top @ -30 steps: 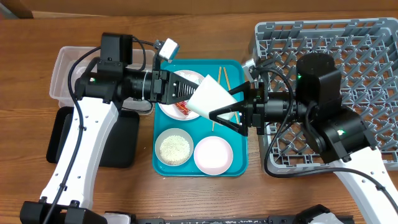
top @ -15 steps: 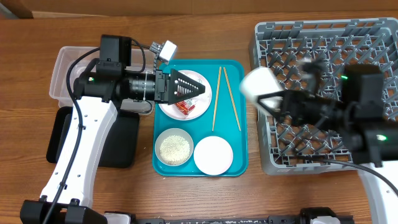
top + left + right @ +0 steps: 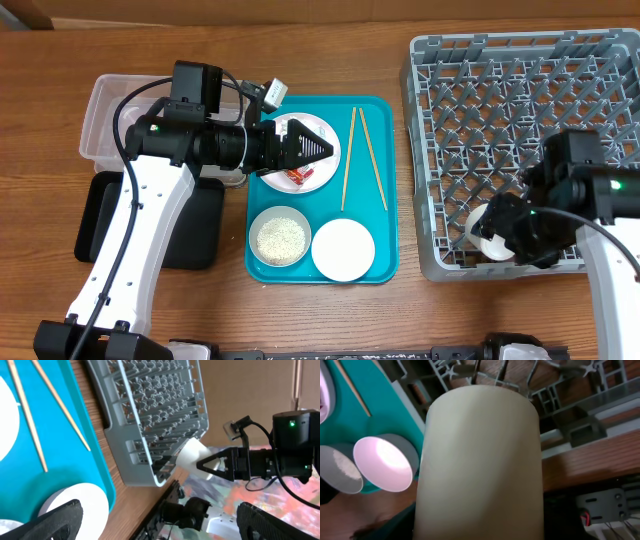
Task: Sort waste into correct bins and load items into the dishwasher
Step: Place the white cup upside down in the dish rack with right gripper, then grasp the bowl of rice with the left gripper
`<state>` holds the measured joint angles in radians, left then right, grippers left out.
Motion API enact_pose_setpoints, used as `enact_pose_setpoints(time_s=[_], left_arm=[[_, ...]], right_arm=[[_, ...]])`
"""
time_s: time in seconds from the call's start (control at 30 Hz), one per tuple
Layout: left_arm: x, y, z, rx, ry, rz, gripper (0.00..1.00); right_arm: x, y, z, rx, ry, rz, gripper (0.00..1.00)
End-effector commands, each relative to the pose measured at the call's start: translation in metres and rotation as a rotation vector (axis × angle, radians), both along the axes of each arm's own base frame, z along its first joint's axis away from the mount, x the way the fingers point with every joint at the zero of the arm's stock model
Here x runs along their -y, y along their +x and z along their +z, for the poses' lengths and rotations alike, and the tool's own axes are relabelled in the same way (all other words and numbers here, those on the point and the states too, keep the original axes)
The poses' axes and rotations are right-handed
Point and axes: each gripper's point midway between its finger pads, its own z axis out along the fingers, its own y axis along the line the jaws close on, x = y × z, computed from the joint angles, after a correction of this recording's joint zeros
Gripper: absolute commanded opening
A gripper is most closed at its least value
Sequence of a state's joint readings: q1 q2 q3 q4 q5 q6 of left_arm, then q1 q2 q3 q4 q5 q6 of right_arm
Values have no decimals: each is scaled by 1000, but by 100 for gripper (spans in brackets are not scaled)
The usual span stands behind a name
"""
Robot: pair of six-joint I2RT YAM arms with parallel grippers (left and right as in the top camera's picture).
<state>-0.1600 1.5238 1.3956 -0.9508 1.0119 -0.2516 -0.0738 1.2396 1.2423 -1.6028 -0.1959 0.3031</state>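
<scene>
Clock directions follow the overhead view, 12 o'clock at the far table edge.

1. Right gripper [image 3: 498, 228]: my fingers are clamped on the small cup [image 3: 486, 238]. I hold it at the 7 o'clock corner of the dish rack [image 3: 520, 90]. I cannot tell whether the cup touches the pegs. In my right wrist view the cup fills about a third of the frame.

2. Left gripper [image 3: 325, 148]: my fingers are spread wide and hold nothing. They sit over the flat plate [image 3: 322, 172] at the 11 o'clock end of the teal serving tray [image 3: 386, 215].

3. The red snack wrapper [image 3: 294, 176] lies on that plate at its 6 o'clock edge, just beside my left fingers.

4. The chopsticks [image 3: 347, 165] lie on the teal tray at 3 o'clock of the plate.

5. The rice bowl [image 3: 252, 238] sits at the tray's 7 o'clock corner and the empty dish [image 3: 343, 250] at 5 o'clock, just beside each other.

6. The clear tub [image 3: 105, 110] stands at 10 o'clock of the tray and the black tray [image 3: 200, 228] at 8 o'clock.
</scene>
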Motion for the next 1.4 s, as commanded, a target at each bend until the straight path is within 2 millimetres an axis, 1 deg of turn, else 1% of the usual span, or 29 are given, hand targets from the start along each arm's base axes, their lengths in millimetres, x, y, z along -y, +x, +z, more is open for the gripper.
enact_pose_setpoints(time_s=[0.0,0.07,0.13,0.23,0.27,0.3,0.33,0.37,0.6,0.73,0.77,0.83,0.87,0.93,0.97,1.0,1.03,1.1,1.2,1.27,1.33,1.37], left_arm=[[-1,-2,-6,1,29,-1,100],[-1,-5,-7,-14,32,-5,100],[-1,-9,-9,-11,38,-23,100],[-1,-12,-11,-7,45,-35,100],[-1,-12,-11,-9,45,-36,100],[-1,-13,-11,-10,46,-37,100],[-1,-13,-11,-12,46,-37,100],[-1,-13,-11,-16,46,-37,100],[0,-18,-13,-19,54,-52,100],[1,-20,-19,-22,92,-54,100],[2,-22,-21,-27,105,-57,100],[0,-26,-29,-47,160,-53,94],[-3,-28,-37,-58,213,-45,93],[-19,-32,-60,-99,387,-3,93],[-25,-35,-67,-127,452,21,93],[-34,-41,-78,-165,557,55,93],[-41,-46,-86,-182,647,78,93],[-47,-53,-97,-191,772,110,93],[-51,-57,-114,-179,926,196,91],[-44,-54,-130,-127,973,246,82],[-39,-51,-143,-96,984,268,72],[-38,-51,-152,-94,993,293,70]], right_arm=[[6,-2,-19,-60,-34,-7,65],[6,-2,-28,-78,-32,-6,65],[-1,1,-36,-72,9,8,64],[-7,6,-41,-49,46,19,64],[-7,7,-41,-44,48,19,68],[-7,8,-41,-41,48,19,79],[-8,9,-41,-36,53,20,89],[-10,10,-41,-32,65,20,90],[-15,10,-39,-30,97,23,91],[-18,13,-38,-13,112,29,87],[-22,15,-36,1,136,49,85],[-36,25,-25,74,220,113,80],[-40,30,-19,108,244,134,80],[-46,43,-2,196,276,166,80],[-47,49,5,234,280,172,80],[-48,54,14,279,286,180,80],[-50,61,26,339,295,192,80],[-55,71,46,437,318,214,81],[-66,80,77,590,374,261,80],[-73,81,94,674,411,295,81],[-76,81,102,708,426,310,81],[-77,80,104,714,429,314,81]])
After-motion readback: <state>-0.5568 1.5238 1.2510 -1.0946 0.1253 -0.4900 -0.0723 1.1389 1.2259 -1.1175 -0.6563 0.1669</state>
